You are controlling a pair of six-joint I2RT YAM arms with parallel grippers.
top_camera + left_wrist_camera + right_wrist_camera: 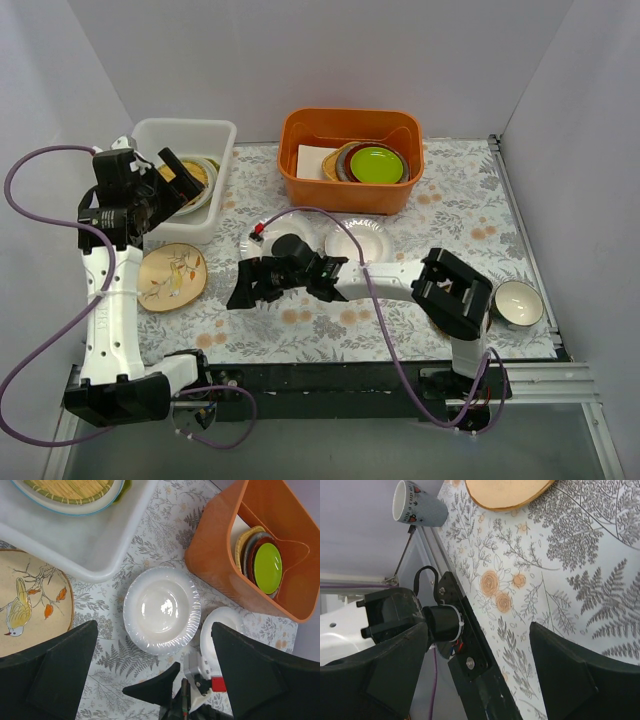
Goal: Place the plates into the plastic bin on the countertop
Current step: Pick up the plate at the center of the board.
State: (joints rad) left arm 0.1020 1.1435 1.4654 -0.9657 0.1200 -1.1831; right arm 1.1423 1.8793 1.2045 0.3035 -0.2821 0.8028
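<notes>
The white plastic bin [185,127] stands at the back left of the fern-printed countertop [330,320] and holds stacked plates, with a yellow woven plate [200,175] on top. My left gripper [180,178] hovers over the bin's near end, open and empty. A cream plate with a bird [172,277] lies in front of the bin. Two white plates [357,240] [278,224] lie mid-table. My right gripper [238,283] is open and empty, low beside the cream plate. The left wrist view shows the bin [75,545], the cream plate [25,605] and a ruffled white plate [161,611].
An orange tub [350,150] at the back centre holds a lime-green plate [377,164] and darker plates. A cup [518,303] stands at the right edge. The right wrist view shows a mug [417,505] and the left arm's base [445,625] at the table's edge.
</notes>
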